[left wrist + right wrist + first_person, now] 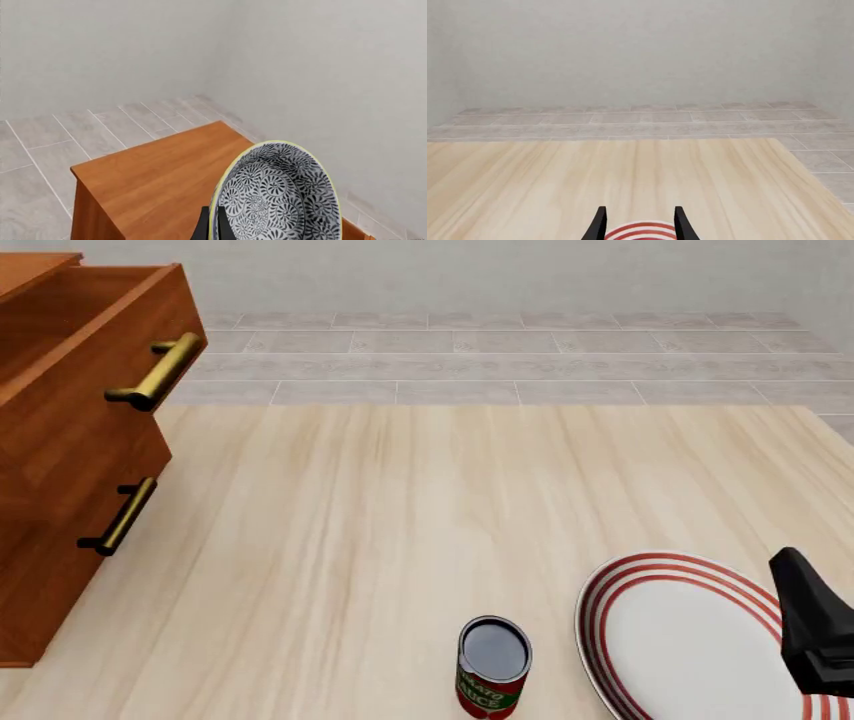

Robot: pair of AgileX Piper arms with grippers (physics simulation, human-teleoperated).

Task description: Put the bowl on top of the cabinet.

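Grey floor tiles and pale walls sit behind a light wooden bench [441, 530], with the cabinet [67, 440] along its left edge, top drawer pulled out. In your left wrist view the bowl [277, 195] is held up on edge over the cabinet's flat top [160, 175], well clear of the wood, yellow rim pinched by the left tool [212, 227]. Its fingers are nearly together on that rim, one each side of the wall. Your step now looks like the set-down: level the bowl so its base faces the wood, lower until it touches, keep it away from the near edge, then release. Let go while it's tilted and it may roll or tip off. Over on the right, the right tool [639, 222] hangs with fingers parted, holding nothing, above the red-ringed plate [681, 640]. A tin can [494, 665] stands just beside that plate, out of your way.
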